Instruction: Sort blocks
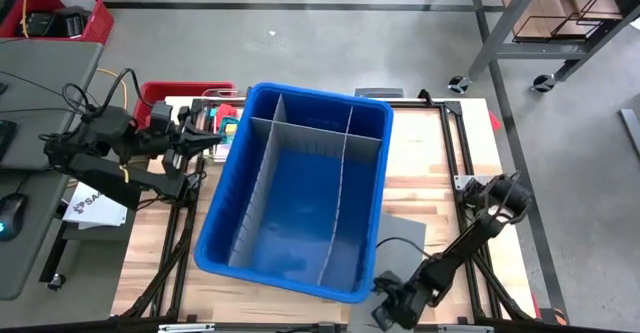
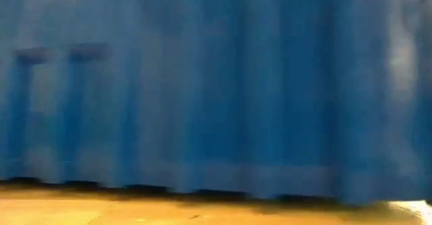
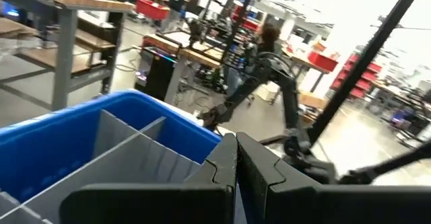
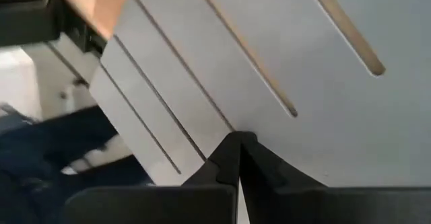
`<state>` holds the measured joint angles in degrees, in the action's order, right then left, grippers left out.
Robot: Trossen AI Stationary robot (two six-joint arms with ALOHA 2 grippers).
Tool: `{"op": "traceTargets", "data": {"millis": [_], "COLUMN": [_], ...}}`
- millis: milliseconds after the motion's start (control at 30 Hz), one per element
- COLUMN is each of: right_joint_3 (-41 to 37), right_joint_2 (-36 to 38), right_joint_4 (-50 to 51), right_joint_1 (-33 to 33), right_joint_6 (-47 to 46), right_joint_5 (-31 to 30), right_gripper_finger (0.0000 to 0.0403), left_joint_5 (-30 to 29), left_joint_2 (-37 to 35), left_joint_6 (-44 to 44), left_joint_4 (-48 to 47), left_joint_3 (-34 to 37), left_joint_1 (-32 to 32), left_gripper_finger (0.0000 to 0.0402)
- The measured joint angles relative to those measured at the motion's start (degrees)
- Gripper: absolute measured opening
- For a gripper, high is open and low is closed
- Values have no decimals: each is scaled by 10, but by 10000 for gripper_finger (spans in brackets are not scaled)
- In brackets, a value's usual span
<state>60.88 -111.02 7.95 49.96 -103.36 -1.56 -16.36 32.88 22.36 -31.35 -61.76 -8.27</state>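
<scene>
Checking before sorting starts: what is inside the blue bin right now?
The blue bin holds only grey divider panels splitting it into compartments; the visible floor shows no blocks. The near wall hides a strip of floor beside it.

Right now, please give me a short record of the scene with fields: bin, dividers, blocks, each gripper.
bin: large blue bin in the middle of the wooden table
dividers: grey divider panels stand inside; one loose grey panel lies on the table beside the bin
blocks: none clearly visible
left gripper: shut, holding nothing, at the bin's left far corner
right gripper: shut, holding nothing, low at the table's near edge, over the loose panel
</scene>
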Motion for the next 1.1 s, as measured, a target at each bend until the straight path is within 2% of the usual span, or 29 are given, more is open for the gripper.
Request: {"op": "traceTargets", "data": {"millis": [167,267,367,500,700,800,900,1100], "right_joint_3": [90,135,155,159,160,160,160,161], "right_joint_2": [19,22,8,-11,-41,-57,-70,-103], "right_joint_4": [157,174,176,169,134,142,139,116], "right_joint_1": [32,63,103,160,167,160,156,148], "right_joint_6": [19,13,-43,-173,-201,-217,-227,-231], "right_joint_5": [1,4,4,-13,-20,-24,-45,-101], "right_gripper_finger": [0,0,11,62,179,223,246,250], "left_joint_5": [-33,-40,-42,-43,-47,-48,-48,-35], "left_joint_2": [1,1,1,4,19,28,39,57], "left_joint_6": [0,1,15,34,46,61,75,90], "left_joint_4": [3,17,18,17,16,16,16,16], "left_joint_3": [0,0,0,0,0,0,0,0], "left_joint_1": [0,0,0,0,0,0,0,0], "left_gripper_finger": [0,0,0,0,0,0,0,0]}}
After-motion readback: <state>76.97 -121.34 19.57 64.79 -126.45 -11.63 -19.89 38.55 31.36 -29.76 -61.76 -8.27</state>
